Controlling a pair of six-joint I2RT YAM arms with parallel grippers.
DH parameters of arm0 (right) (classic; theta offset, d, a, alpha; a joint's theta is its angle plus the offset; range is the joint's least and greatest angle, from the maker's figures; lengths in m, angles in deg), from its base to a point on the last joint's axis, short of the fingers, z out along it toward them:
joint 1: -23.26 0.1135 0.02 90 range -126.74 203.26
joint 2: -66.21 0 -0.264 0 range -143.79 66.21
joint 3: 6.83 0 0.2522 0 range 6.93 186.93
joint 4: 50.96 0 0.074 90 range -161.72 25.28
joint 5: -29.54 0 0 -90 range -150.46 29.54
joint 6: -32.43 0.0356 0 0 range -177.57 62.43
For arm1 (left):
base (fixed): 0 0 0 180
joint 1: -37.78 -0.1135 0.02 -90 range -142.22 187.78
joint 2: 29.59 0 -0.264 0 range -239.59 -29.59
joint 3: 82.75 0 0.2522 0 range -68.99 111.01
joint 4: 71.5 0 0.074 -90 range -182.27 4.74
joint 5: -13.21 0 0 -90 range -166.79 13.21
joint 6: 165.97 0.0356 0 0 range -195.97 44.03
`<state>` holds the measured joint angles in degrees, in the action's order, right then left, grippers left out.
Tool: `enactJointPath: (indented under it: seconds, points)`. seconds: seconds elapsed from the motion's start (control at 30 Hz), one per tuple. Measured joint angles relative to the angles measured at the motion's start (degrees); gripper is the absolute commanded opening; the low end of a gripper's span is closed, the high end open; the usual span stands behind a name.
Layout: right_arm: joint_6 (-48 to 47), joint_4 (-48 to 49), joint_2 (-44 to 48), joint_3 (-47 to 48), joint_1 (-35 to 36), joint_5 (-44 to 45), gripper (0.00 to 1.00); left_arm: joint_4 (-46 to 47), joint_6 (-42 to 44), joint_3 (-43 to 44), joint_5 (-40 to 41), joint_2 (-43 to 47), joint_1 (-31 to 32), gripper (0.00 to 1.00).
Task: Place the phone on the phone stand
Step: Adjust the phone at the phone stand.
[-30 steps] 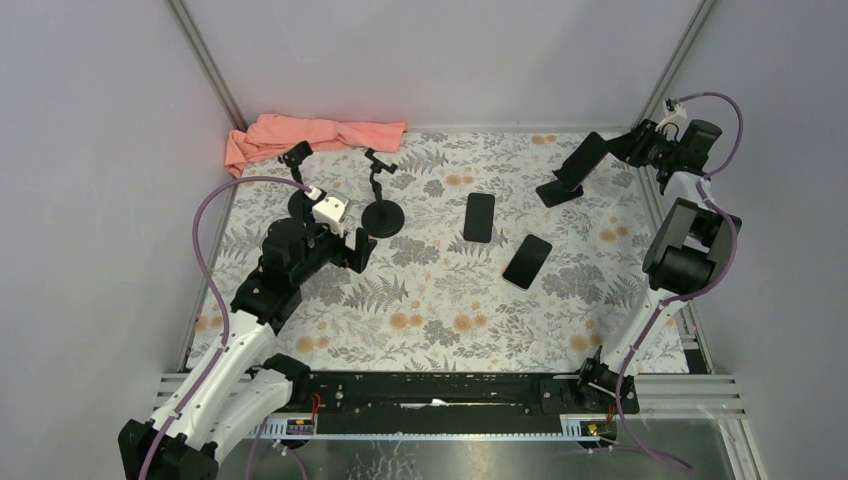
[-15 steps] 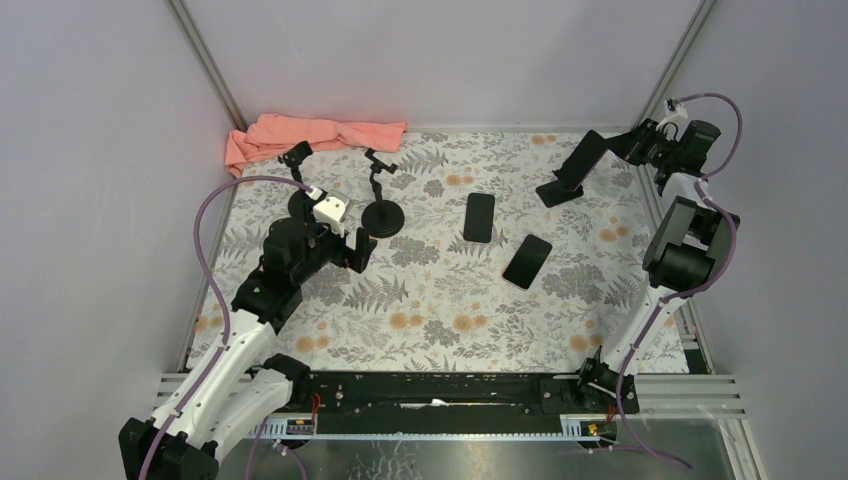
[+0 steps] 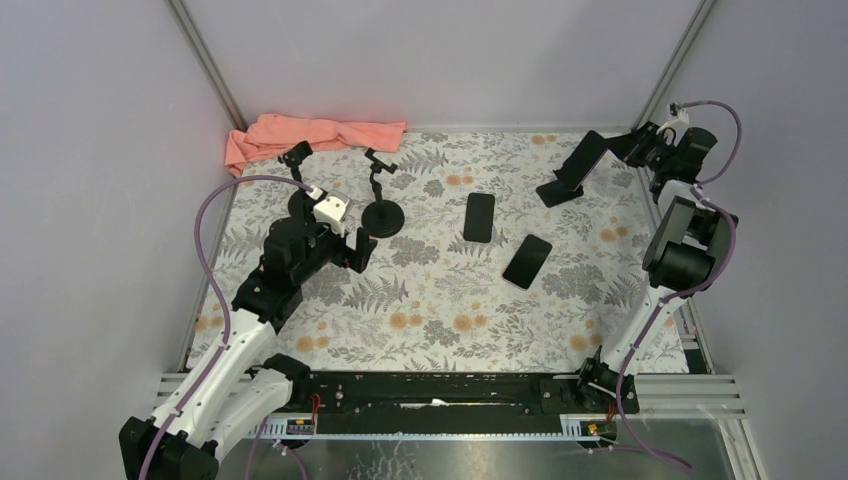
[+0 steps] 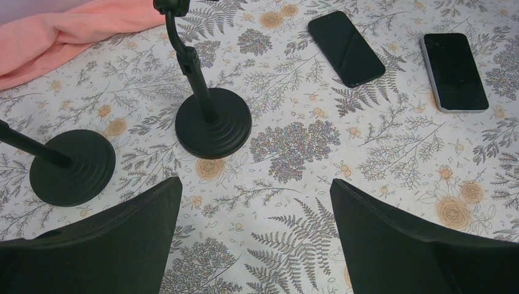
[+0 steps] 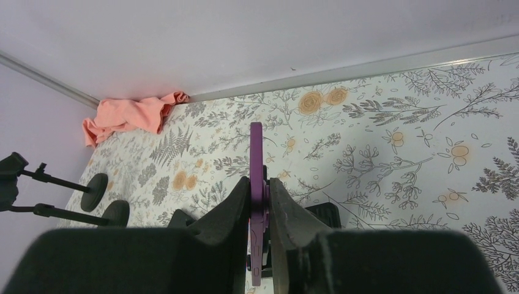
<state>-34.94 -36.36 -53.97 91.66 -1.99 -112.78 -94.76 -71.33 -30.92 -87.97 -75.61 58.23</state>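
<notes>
Meanwhile, one phone (image 3: 479, 217) and a second phone (image 3: 527, 261) lie flat mid-frame in the top view, right of the phone stand (image 3: 383, 215). The left gripper (image 4: 256, 184) hangs spread wide, while the right gripper (image 5: 257, 184), upper right, clamps a thin purple-edged slab (image 5: 256, 147).

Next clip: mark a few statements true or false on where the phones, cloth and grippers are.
1. The far phone and near phone both lie flat on the table. True.
2. The left gripper holds a phone. False: it is open and empty.
3. The right gripper is shut on a thin purple plate. True.
4. The cloth lies at the near right corner. False: it is at the far left corner.
</notes>
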Motion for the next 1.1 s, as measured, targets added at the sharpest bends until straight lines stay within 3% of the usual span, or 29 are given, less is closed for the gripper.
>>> enactJointPath:
  seconds: [1.1]
  points:
    - [3.9,8.6,2.9,-5.2,-0.3,3.8,0.01,0.0,0.0,0.0,-0.4,-0.3,0.0,0.99]
